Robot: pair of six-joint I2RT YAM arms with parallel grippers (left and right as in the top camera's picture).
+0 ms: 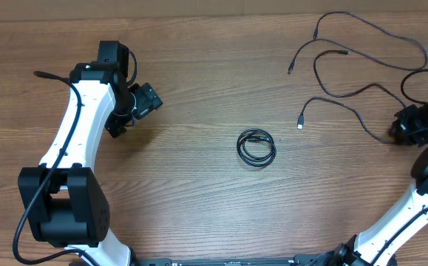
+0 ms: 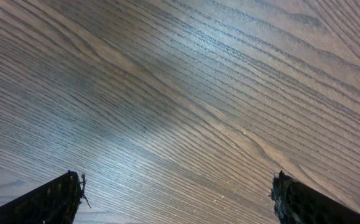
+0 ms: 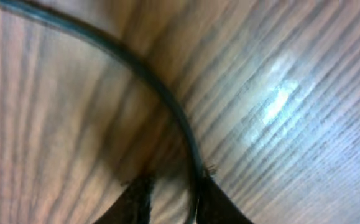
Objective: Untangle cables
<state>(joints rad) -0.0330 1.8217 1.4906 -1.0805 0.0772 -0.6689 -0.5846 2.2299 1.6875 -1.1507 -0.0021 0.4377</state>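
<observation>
Right now your left gripper (image 2: 176, 177) hangs wide open, holding nothing, over the wooden table (image 2: 180, 74) at the overhead's upper left, while your right gripper (image 3: 172, 190) at its right edge stands nearly closed around a loose cable (image 3: 161, 84), pinched or not you cannot tell, and a coiled cable (image 1: 256, 148) lies mid-frame.

You are seeing a coiled cable (image 1: 256, 148) lying on the table (image 1: 199, 66), loose cables (image 1: 361, 55) sprawling at the coil's two o'clock.
</observation>
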